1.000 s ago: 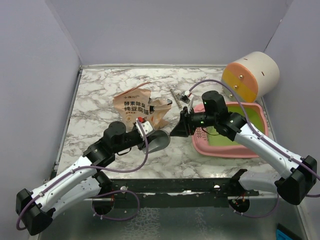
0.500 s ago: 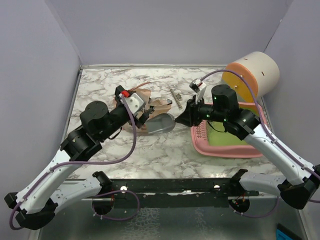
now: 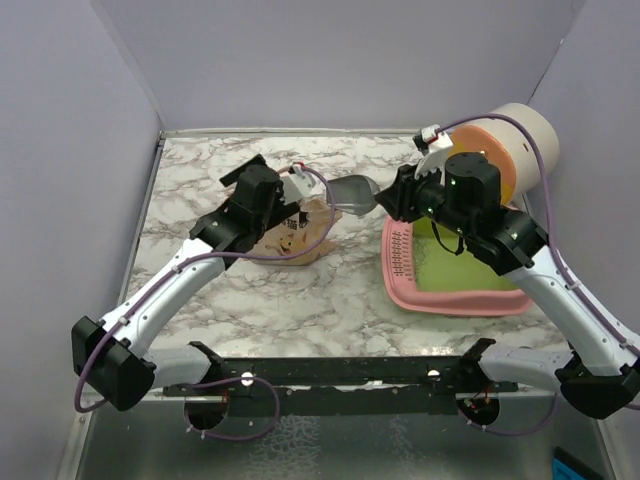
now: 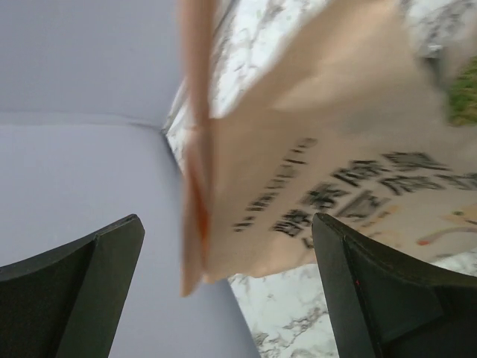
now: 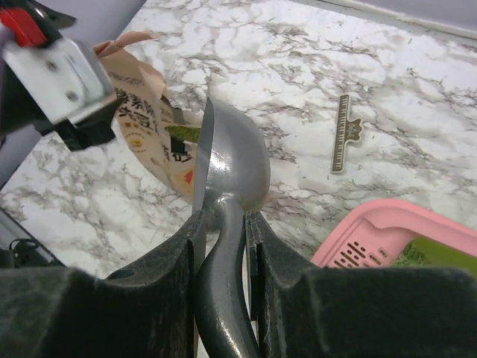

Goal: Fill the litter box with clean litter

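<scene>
The pink litter box (image 3: 404,278), lime-green inside, lies at the right; its slotted corner (image 5: 387,235) shows in the right wrist view. My right gripper (image 3: 393,203) (image 5: 223,224) is shut on the handle of the grey metal scoop (image 3: 352,194) (image 5: 237,160), held above the table left of the box, its bowl next to the bag's mouth. Pale-green clean litter (image 5: 182,133) (image 4: 465,98) shows inside the tan printed bag (image 3: 290,235) (image 4: 320,134). My left gripper (image 3: 298,203) (image 4: 227,224) is open wide, with the bag's edge between its fingers and neither finger touching it.
A cream, orange and yellow cylinder (image 3: 503,148) lies at the back right, just behind the litter box. A small metal clip (image 5: 345,134) lies on the marble beyond the scoop. Grey walls close in the left, back and right sides.
My left gripper has opened and swung up, back and a little to the left at the bag. My right gripper has carried the scoop from the table's middle toward the back, beside the bag's mouth.
</scene>
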Motion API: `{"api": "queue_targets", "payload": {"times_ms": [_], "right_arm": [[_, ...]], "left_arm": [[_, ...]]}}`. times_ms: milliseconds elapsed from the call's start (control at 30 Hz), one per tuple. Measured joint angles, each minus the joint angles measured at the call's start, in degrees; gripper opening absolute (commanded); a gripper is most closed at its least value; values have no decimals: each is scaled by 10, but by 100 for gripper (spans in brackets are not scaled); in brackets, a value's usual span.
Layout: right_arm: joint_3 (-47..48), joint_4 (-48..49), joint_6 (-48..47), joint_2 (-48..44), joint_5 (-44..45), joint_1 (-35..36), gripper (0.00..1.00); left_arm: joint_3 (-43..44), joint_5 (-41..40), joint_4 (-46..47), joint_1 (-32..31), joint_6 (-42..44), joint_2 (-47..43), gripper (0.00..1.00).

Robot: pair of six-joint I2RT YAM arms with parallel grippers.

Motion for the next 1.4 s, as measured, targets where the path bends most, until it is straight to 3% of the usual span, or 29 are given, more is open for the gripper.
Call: {"api": "queue_targets", "payload": {"times_ms": [200,433,633,967,1100,1167,1267,1300,1400], "right_arm": [[16,-8,-14,33,34,0,1],[44,-12,-27,84,36,0,1],[84,-23,-38,106,22,-1,1],[103,-37,-47,113,-6,-3,1],[110,-44,-47,124,-13,-4,1],[115,-47,-47,128,-17,-4,1],[126,-57,-49,133,-24,-4,1],[133,-60,-51,136,-28,-4,1],[148,-72,-55,145,-38,-4,1]], "left_arm": [[79,42,-2,86,23,0,99],[203,293,-62,162,36,0,99],[215,481,-139,234,67,41,95],[196,611,-168,288,72,121,93],[196,662,-172,309,80,125,77],[196,687,-173,309,84,131,54],[186,717,-171,308,86,135,9],[177,724,-166,308,83,133,0],[124,731,-133,308,70,115,0]]}}
